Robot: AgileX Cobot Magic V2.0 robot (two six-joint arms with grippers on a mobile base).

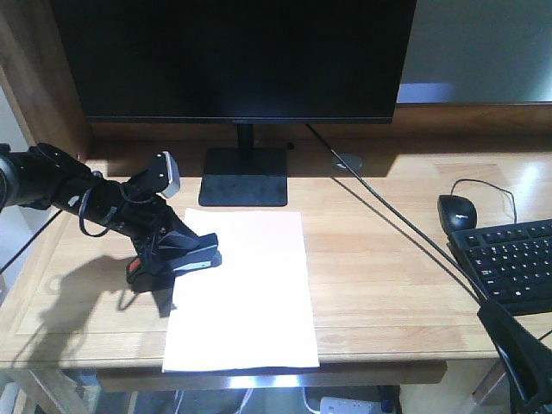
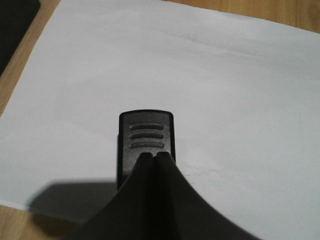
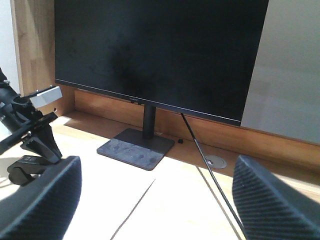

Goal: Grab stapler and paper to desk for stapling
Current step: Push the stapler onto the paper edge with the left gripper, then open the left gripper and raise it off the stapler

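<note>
White paper (image 1: 241, 293) lies on your desk (image 1: 388, 259), stapler (image 1: 185, 259) at its left edge.
Your left gripper (image 2: 152, 157) is shut on top of the stapler, its ridged end visible only in that wrist view; right gripper (image 3: 155, 200) fingers are spread.

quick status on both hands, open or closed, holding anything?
Left hand: closed, on top of the stapler, at the paper edge.
Right hand: open, holding nothing.

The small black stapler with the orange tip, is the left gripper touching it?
Touching. In the left wrist view the left gripper's fingers are shut together on top of the stapler, which sits over the white paper sheet.
</note>
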